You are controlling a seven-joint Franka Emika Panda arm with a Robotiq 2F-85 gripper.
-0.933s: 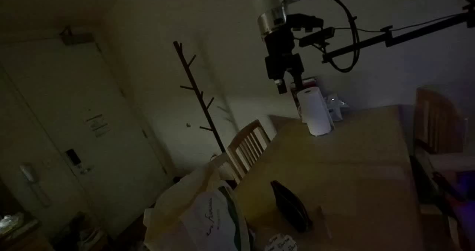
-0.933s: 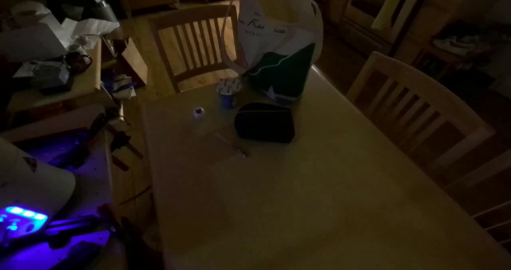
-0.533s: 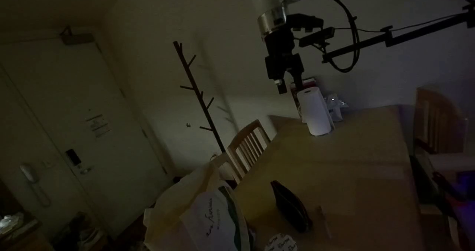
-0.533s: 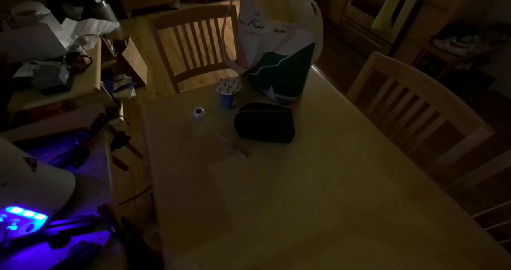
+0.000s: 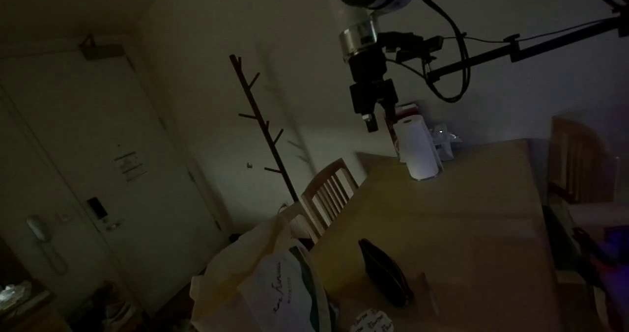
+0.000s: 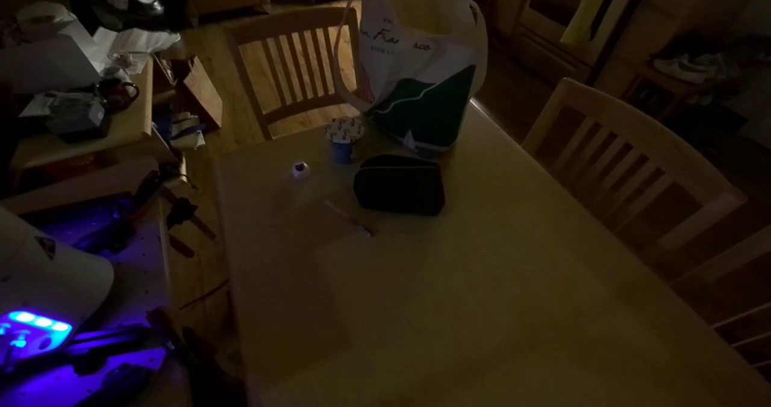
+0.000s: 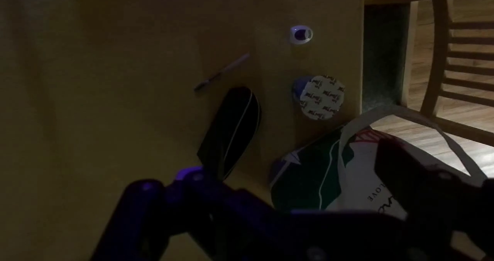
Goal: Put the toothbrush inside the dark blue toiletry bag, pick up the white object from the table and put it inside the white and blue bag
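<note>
Wrist view: neither item packed; both placements remain.
Toothbrush (image 7: 222, 73) lies on the table (image 7: 115, 118) beside the pouch (image 7: 234, 126); white container (image 7: 301, 34), presumably the second item, lies outside the bag (image 7: 308, 178). Gripper (image 7: 301, 153) spread, holding nothing.

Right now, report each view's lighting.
Dim in all views; in an exterior view, blue lights glare on the robot's base; in an exterior view, the toothbrush nearly fades into the table; in the wrist view, fingers and toiletry bag look almost black.
</note>
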